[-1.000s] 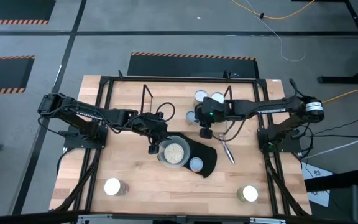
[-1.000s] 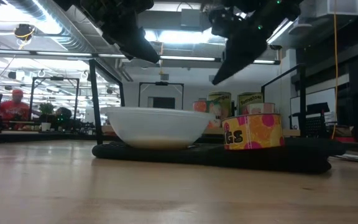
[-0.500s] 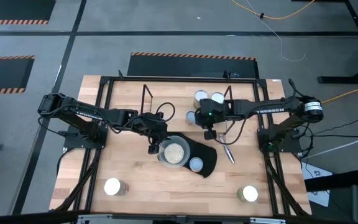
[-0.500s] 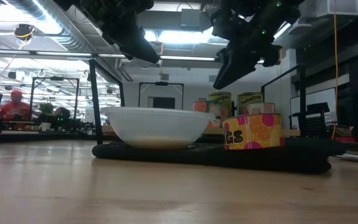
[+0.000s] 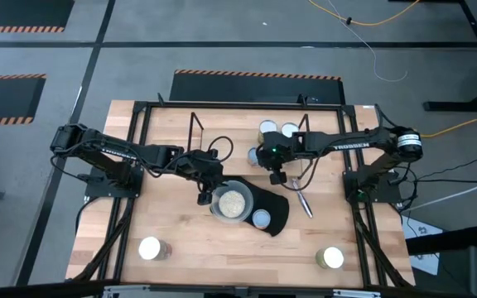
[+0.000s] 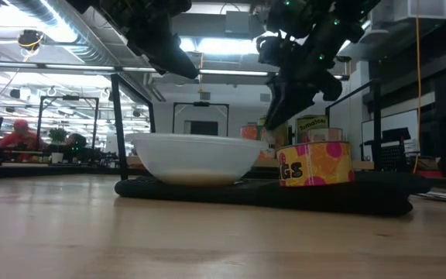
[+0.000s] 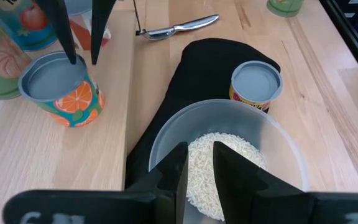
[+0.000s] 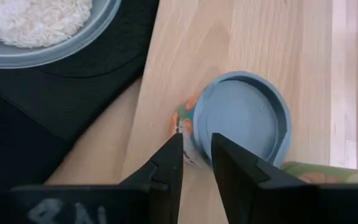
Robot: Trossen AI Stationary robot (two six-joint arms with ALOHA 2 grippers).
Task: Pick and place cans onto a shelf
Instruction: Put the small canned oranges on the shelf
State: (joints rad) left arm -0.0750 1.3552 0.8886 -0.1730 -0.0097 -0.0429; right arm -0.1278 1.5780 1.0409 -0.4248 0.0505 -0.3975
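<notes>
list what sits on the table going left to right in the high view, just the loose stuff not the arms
can near the front-left corner → bowl of rice → can on the black mat → metal utensil → can near the front-right corner. The cluster of cans under the right arm overlaps these in order, so it is left out.

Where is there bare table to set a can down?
Free: the front strip of the table between the two front cans, and the back left beside the rack rods. Crowded: the centre, around bowl, mat and back cans.
</notes>
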